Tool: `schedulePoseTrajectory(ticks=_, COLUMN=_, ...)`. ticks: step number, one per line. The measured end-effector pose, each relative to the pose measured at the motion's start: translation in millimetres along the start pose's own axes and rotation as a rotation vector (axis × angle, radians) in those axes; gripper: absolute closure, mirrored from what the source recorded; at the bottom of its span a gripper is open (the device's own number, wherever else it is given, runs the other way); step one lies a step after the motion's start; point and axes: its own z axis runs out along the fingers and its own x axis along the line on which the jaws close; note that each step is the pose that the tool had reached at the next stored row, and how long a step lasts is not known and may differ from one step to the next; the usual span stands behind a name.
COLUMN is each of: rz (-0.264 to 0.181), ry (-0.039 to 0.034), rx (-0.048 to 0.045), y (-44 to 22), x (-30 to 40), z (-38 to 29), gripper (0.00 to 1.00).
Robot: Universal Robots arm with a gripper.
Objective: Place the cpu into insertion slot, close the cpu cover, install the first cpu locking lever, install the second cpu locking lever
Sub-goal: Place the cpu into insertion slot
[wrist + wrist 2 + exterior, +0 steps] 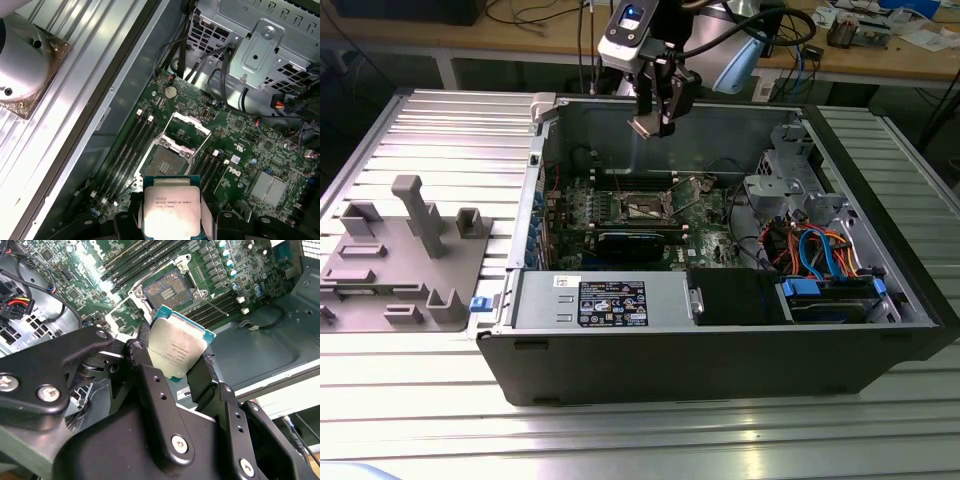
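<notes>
My gripper (653, 122) hangs above the open computer case, shut on the cpu (644, 126). In both wrist views the cpu (177, 351) (171, 207) is a flat square chip with a silver top and green edge, pinched by its sides between the two black fingers (145, 371). The insertion slot (167, 289) (162, 162) (648, 207) lies open on the green motherboard below, apart from the chip. The cpu cover (188, 131), a silvery frame, stands swung up beside the slot. A thin wire locking lever (216, 305) sticks out next to the socket.
Memory slots (131, 145) flank the socket. A metal drive cage (798, 180) and coloured cables (820, 250) fill the case at the exterior view's right. A power supply (605, 300) sits along the front wall. A grey fixture (410, 250) stands on the table at the exterior view's left.
</notes>
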Motion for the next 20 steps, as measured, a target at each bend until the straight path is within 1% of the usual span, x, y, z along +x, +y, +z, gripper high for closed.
schedulePoseTrajectory(ticks=20, rz=0.012, ry=-0.0009, rx=-0.0002, y=0.0, x=0.0, z=0.0, gripper=0.46)
